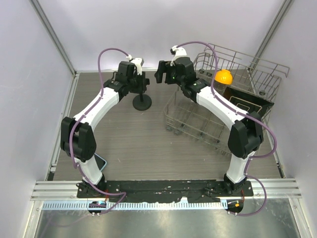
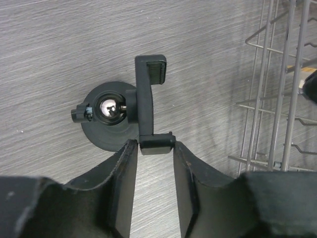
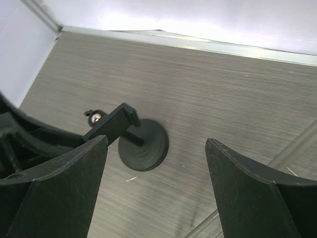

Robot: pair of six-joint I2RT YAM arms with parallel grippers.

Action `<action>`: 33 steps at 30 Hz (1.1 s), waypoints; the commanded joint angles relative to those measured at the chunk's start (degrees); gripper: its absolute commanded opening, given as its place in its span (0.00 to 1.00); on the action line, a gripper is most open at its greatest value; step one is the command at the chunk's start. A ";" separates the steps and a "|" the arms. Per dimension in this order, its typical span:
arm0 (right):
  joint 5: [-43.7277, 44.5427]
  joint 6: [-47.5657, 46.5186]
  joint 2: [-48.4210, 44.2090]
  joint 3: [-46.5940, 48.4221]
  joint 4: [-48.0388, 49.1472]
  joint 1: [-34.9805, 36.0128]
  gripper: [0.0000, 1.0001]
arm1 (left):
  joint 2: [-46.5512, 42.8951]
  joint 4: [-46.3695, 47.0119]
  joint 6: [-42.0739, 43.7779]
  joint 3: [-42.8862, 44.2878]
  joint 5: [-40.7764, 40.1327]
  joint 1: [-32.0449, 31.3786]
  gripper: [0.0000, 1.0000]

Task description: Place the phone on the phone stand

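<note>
The phone stand [image 1: 142,102] is black, with a round disc base, and stands at the back middle of the table. In the left wrist view its base [image 2: 105,130] lies left of its clamp bar [image 2: 147,99]. My left gripper [image 2: 152,146] is shut on the near end of that clamp bar; it also shows in the top view [image 1: 140,82]. My right gripper [image 1: 161,72] is open and empty, hovering just right of the stand [image 3: 144,147]. The phone [image 1: 102,162] lies flat at the near left, mostly hidden behind my left arm's base; only its light blue edge shows.
A wire dish rack [image 1: 218,116] fills the back right, close to my right arm. It holds an orange round object [image 1: 223,77] and a dark board with a white outline [image 1: 246,101]. The rack's wires [image 2: 277,99] stand right of the stand. Walls close in the back and sides.
</note>
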 commanded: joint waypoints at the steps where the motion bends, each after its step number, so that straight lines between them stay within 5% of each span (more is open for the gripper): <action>1: -12.77 -2.79 0.71 2.94 1.01 -2.52 0.86 | -0.79 2.26 2.29 0.28 1.23 0.22 0.30; 9: -37.05 -15.44 0.37 0.32 -1.71 -6.39 0.84 | -5.62 -0.02 8.79 -0.86 8.70 1.10 0.00; 15: -47.60 -23.53 -1.31 -4.44 -1.19 -6.48 0.83 | -8.44 1.20 10.82 -2.52 23.87 4.88 0.00; 21: -54.28 -20.39 2.20 -4.79 5.30 -6.48 0.77 | -11.16 2.26 12.75 -4.72 30.58 5.67 0.00; 26: -56.58 -17.48 3.26 -6.89 12.43 -6.30 0.75 | -10.02 2.61 12.75 -4.55 33.15 4.97 0.00; 33: -55.78 -22.40 6.86 -5.41 9.37 -6.13 0.75 | -9.84 3.21 15.21 -6.39 30.94 3.65 0.00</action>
